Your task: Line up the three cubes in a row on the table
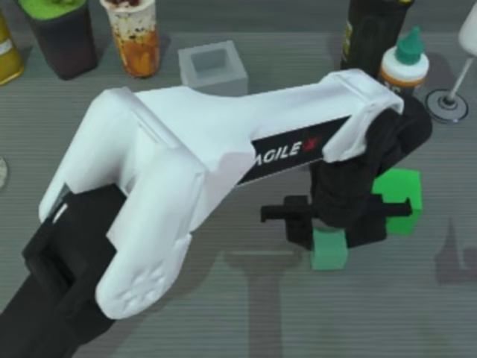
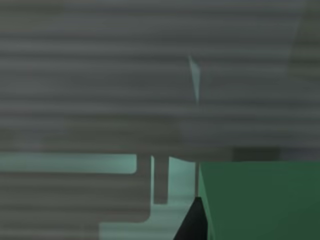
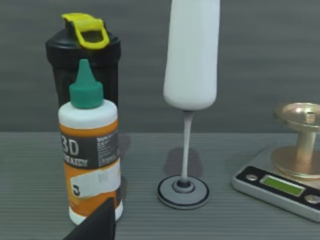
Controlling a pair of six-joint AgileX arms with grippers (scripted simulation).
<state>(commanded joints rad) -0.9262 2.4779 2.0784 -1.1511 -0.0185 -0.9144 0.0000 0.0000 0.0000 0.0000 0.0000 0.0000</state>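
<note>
Left to right in the top view: the grey hollow open-topped block (image 1: 213, 68) stands at the back, clear of the work. Our left arm reaches across the ribbed grey table (image 1: 149, 328), and its left gripper (image 1: 337, 224) hangs over the small teal-green cube (image 1: 329, 250), just beside the larger bright green cube (image 1: 399, 195). We cannot tell whether that gripper is released or clenched; its body hides the fingertips. The pale yellow cube is not visible. The right gripper is parked outside the top view, facing the white glue bottle with a teal cap (image 3: 90, 150).

Risk: with the two cubes so close, a finger could strike the bright green cube and push it out of line.
</note>
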